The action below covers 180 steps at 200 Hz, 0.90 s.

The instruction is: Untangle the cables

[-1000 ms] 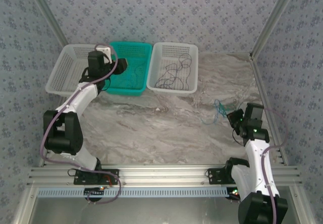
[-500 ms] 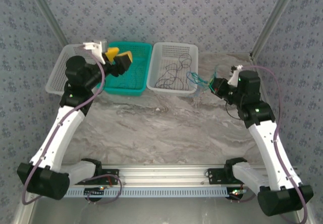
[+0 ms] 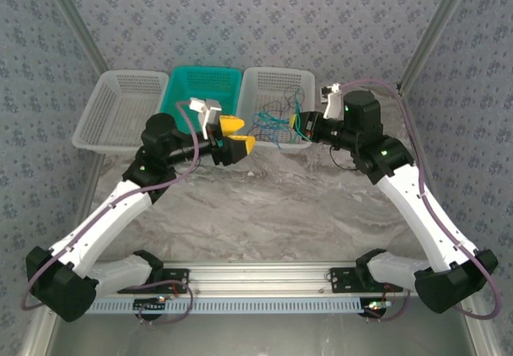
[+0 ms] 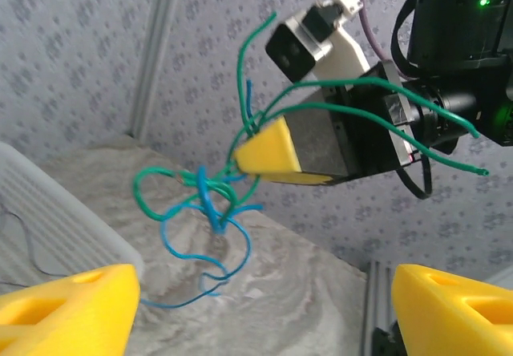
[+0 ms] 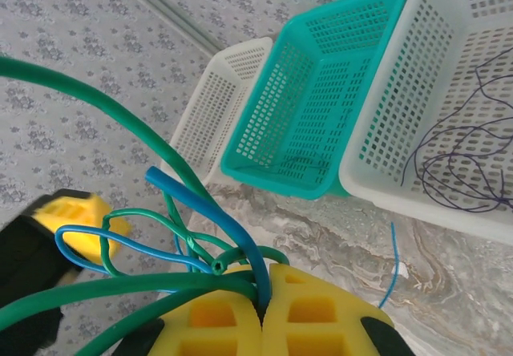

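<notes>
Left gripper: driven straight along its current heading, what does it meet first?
Most likely the cable tangle, which hangs dead ahead of the open left gripper. The right gripper, shut on those wires, sits just behind. Depth is unclear from the wrist view, so the lower loops may be touched first.

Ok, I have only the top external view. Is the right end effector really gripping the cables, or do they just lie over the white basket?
Observer: Gripping. On the right wrist view, the right end effector is shut on the cables, one blue and one green.
Operator: Are the two colours separate?
Observer: No. On the left wrist view they are tied in a knot that hangs just below the yellow tip.
Operator: Does the left end effector touch them?
Observer: No. The left end effector is wide open and the knot hangs ahead of it, apart from both sides.
</notes>
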Each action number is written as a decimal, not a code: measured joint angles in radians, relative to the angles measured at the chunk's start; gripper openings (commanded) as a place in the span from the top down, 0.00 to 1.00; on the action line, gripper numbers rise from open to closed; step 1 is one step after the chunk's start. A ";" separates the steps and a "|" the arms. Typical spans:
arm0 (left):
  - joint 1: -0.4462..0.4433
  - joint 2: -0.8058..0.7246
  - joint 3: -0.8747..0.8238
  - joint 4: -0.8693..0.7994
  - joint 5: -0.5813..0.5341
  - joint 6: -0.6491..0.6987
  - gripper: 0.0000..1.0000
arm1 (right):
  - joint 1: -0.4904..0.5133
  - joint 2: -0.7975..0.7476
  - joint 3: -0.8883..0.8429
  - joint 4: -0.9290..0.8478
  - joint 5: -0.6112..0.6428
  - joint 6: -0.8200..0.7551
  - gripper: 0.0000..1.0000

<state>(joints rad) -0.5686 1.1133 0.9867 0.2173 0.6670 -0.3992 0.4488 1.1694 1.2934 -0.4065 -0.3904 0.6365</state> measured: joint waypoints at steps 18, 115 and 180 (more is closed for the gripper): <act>-0.024 0.034 -0.037 0.076 -0.016 -0.052 0.07 | 0.010 0.006 0.005 0.008 0.000 0.000 1.00; -0.065 0.227 -0.092 0.404 -0.051 -0.269 1.00 | 0.019 0.006 0.009 0.023 0.001 0.000 1.00; -0.065 0.173 -0.105 0.412 -0.108 -0.264 1.00 | 0.016 -0.045 -0.010 0.018 0.124 -0.002 1.00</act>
<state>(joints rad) -0.6334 1.2861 0.8818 0.6289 0.5594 -0.6628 0.4644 1.1244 1.2835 -0.3882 -0.2661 0.6346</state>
